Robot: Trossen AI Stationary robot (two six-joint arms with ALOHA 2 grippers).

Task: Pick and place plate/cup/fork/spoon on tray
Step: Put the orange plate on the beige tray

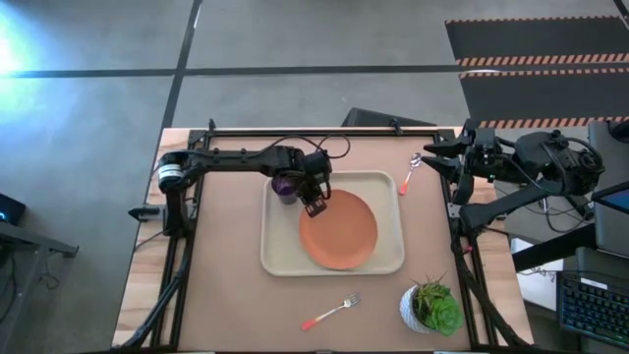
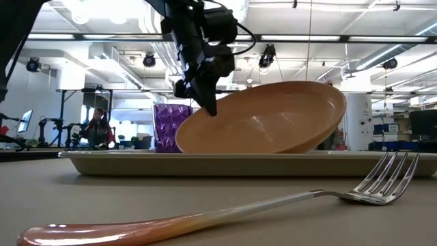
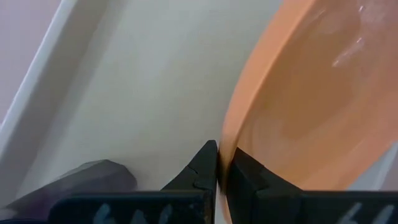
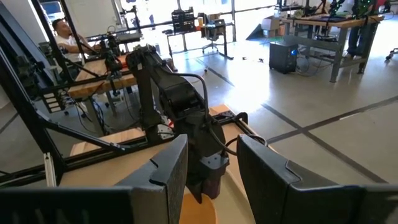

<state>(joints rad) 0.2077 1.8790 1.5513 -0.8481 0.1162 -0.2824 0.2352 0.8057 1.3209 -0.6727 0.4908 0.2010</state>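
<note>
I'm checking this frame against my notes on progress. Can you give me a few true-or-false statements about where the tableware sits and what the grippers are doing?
1. The left gripper is shut on the rim of the plate. True.
2. The plate lies flat in the tray. False: it is tilted, the gripped edge raised.
3. The cup stands in the tray. True.
4. The fork is already in the tray. False: it lies on the table.
5. The right gripper holds the spoon. False: it is open, holding nothing.

I see a round orange plastic plate (image 1: 339, 231), cream rectangular plastic tray (image 1: 278, 258), dark purple plastic cup (image 1: 285, 186), red-orange-handled silver fork (image 1: 332, 311)
</note>
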